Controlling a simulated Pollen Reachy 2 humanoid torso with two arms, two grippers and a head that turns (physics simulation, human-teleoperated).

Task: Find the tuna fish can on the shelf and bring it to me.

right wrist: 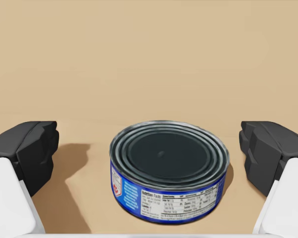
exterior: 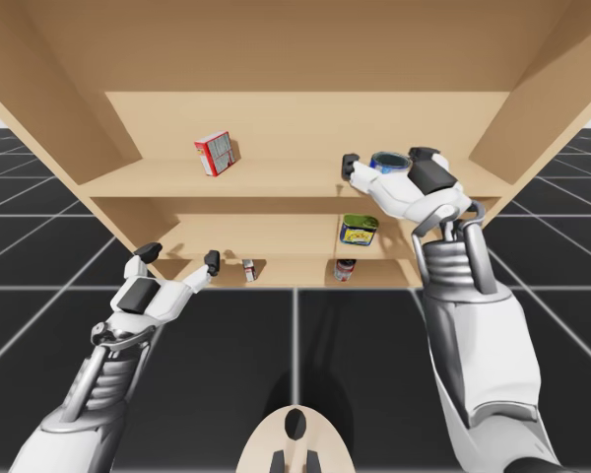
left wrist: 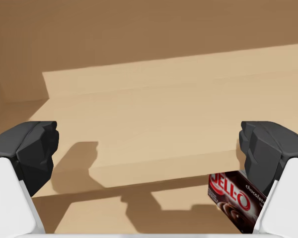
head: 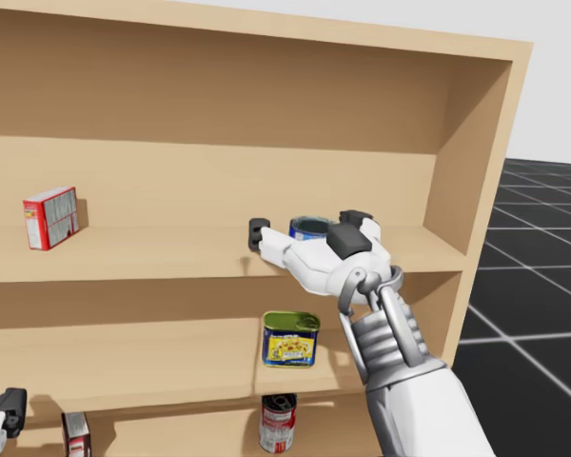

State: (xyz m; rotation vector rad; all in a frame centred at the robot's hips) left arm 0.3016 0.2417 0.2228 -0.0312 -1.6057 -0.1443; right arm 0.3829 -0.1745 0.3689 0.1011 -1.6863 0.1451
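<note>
The tuna fish can (right wrist: pixel 169 171) is a flat blue can with a dark ringed lid. It stands upright on the top shelf board (exterior: pixel 276 179). My right gripper (right wrist: pixel 149 153) is open, and the can sits between its fingers with a gap on both sides. The high view shows the can (exterior: pixel 389 161) inside my right gripper (exterior: pixel 386 163), and so does the head view, with the can (head: pixel 309 227) inside the gripper (head: pixel 306 228). My left gripper (exterior: pixel 180 256) is open and holds nothing, in front of the lower shelves; in the left wrist view my left gripper (left wrist: pixel 149 153) faces shelf boards and a small dark box.
A red and white box (exterior: pixel 215 153) stands at the left of the top shelf. A blue and yellow rectangular can (exterior: pixel 358 231) is on the middle shelf under the tuna can. The lowest shelf holds a red can (exterior: pixel 345 269) and a small dark box (left wrist: pixel 236 201).
</note>
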